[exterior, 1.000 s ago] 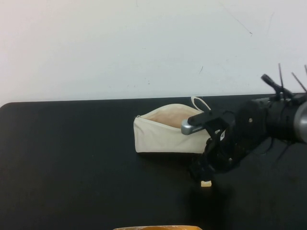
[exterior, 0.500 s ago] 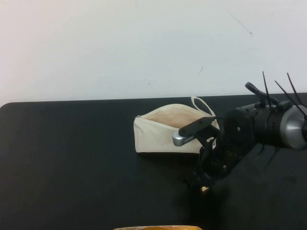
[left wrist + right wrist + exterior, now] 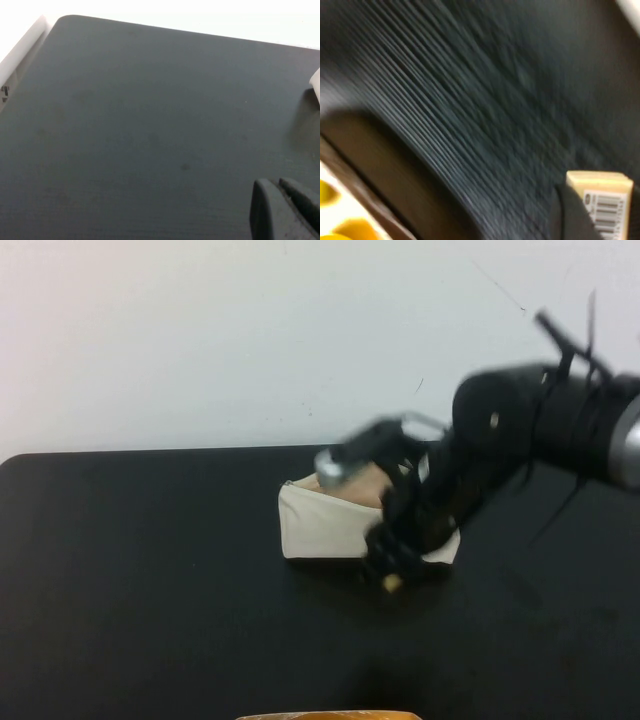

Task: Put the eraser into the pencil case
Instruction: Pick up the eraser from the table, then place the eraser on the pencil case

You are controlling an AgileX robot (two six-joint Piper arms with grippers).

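Observation:
The cream-white pencil case [image 3: 325, 523] lies open at the back middle of the black table, peach lining showing; one white corner also shows in the left wrist view [image 3: 315, 80]. My right gripper [image 3: 390, 575] hangs just in front of the case, lifted off the table, shut on the pale-yellow eraser [image 3: 392, 583]. In the right wrist view the eraser [image 3: 602, 197] with its barcode label sits between the fingers [image 3: 570, 217]. My left gripper [image 3: 280, 200] is shut and empty, over bare table left of the case.
The black table [image 3: 150, 590] runs to a white wall behind. A yellow-orange object [image 3: 325, 715] sits at the table's front edge, also seen in the right wrist view [image 3: 335, 220].
My right gripper has risen from the table with the eraser and swung left and back toward the pencil case. The eraser has left the table surface.

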